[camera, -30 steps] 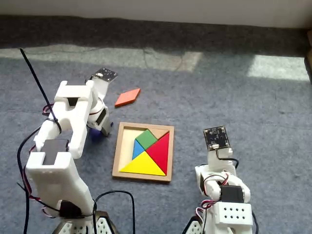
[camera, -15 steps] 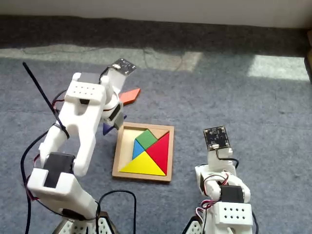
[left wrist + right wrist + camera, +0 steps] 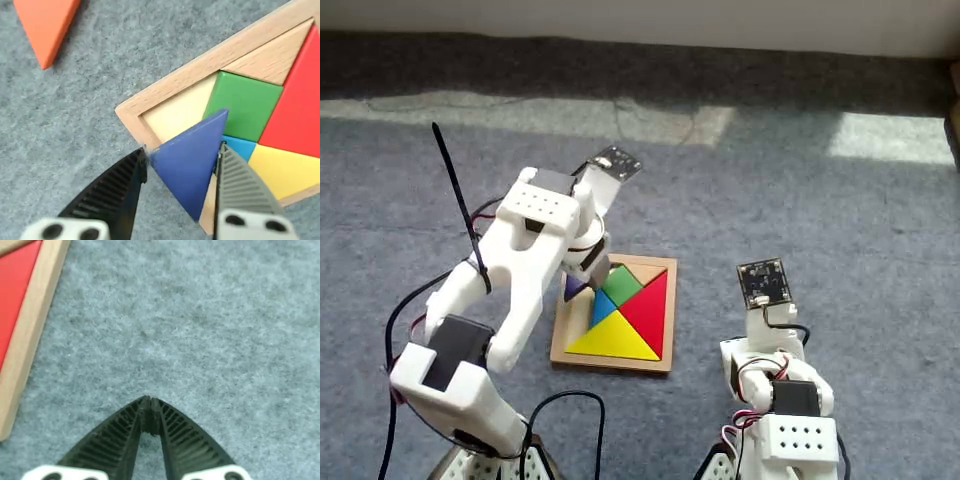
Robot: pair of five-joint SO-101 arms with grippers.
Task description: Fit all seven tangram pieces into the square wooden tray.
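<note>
High view, near edge: right arm (image 3: 775, 390) folded up at its base, to the right of the tray (image 3: 610, 357). Right wrist view: right gripper (image 3: 149, 410) over bare grey carpet (image 3: 215, 325), fingers pressed together, nothing between them. Tray rim and a sliver of red sit off to one side of it, apart from the fingertips.

Left arm (image 3: 510, 290) stretches from its base at the near left, out over the tray's left side.

Tray contents, high view: yellow triangle (image 3: 615, 340) along the near edge, red triangle (image 3: 648, 310) on the right, small light-blue triangle (image 3: 601, 305) left of centre, green square (image 3: 620, 285) beyond it. All four lie flat inside the rim, edge to edge. Pale bare floor shows along the left side. A wood-toned triangle (image 3: 648, 272) fills the far right corner; cannot tell whether it is a piece or tray floor.

Left wrist view: left gripper (image 3: 181, 150) pinches the blue triangle (image 3: 190, 165), one finger at its right-angled corner, the other on the long edge opposite. The piece hangs over the tray's far left corner, across the rim (image 3: 200, 65) and the bare floor there, one tip at the green square's (image 3: 245, 102) corner. Cannot tell if it touches the tray.

Beyond the tray: orange parallelogram (image 3: 45, 25) flat on the carpet, well outside the rim.

Far side: sunlit patches on the carpet (image 3: 880, 140).
</note>
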